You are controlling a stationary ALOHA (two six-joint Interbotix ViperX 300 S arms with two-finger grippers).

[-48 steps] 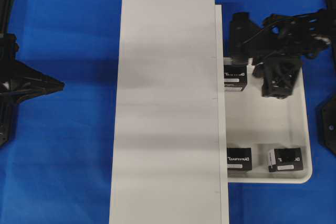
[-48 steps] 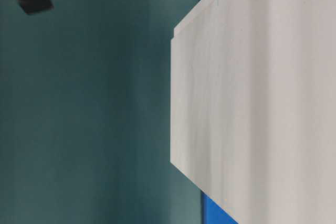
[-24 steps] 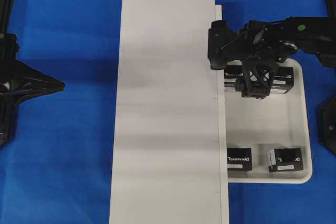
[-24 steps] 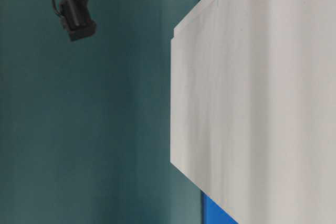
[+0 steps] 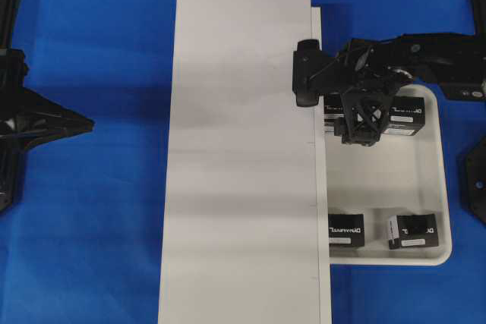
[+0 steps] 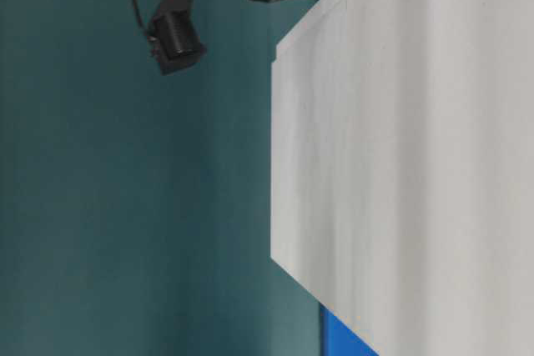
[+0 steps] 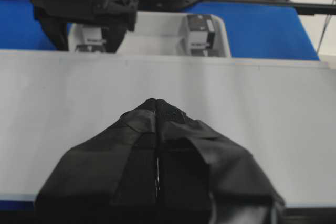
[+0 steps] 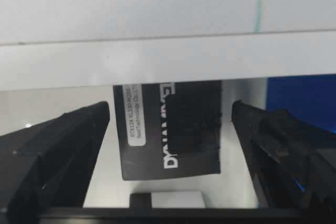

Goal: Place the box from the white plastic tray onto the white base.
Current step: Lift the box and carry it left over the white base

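Black box (image 8: 170,129) lies in the white plastic tray (image 5: 383,187), hard against the white base (image 5: 243,157) edge; right gripper (image 8: 170,145) jaws spread either side, untouching. Left gripper (image 7: 157,129) jaws pressed together.

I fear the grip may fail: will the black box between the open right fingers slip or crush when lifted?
The box looks like a stiff carton with flat sides, so slipping seems unlikely. Strong squeezing might dent it. It lies flat in the white tray, so it probably won't roll.
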